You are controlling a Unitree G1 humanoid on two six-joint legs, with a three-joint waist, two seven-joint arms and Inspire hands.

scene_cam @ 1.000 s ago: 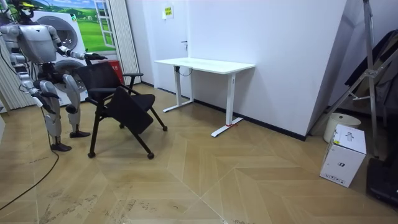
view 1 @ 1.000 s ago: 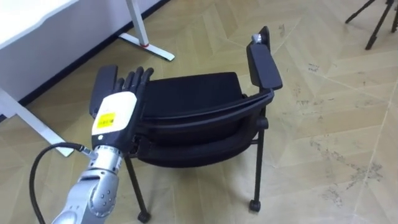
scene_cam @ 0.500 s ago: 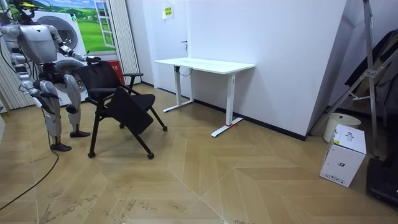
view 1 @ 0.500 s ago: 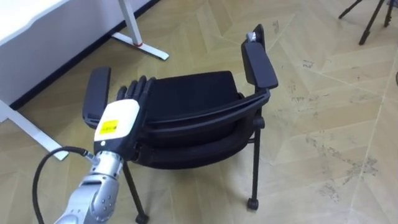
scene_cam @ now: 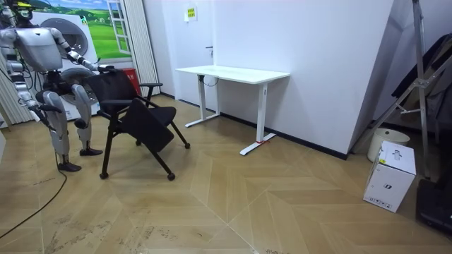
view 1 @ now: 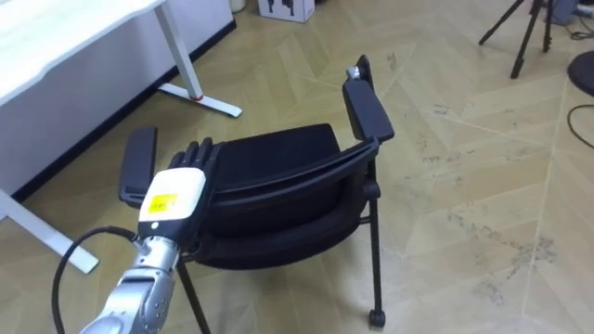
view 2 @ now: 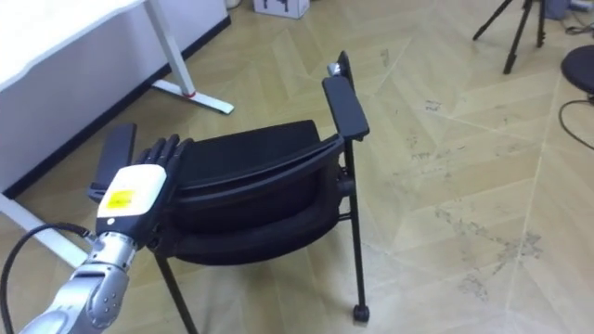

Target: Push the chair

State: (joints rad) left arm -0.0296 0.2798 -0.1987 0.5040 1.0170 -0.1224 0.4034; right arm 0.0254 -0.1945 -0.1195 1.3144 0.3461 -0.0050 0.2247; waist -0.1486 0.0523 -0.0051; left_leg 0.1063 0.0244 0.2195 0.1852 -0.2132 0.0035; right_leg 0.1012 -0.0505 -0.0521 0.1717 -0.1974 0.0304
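Chair (view 1: 278, 172) backrest under left hand (view 1: 172, 197), fingers (view 1: 202, 154) straight, arm stretched forward

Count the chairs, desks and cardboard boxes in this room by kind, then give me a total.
Chairs: 1, the black padded chair with armrests
Desks: 1, the white rectangular desk on white legs
Cardboard boxes: 1, the white cardboard box on the floor
Total: 3

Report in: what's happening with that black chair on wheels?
Left hand open, flat on black wheeled chair backrest. Right hand down at side. White desk ahead-left, apart from chair.
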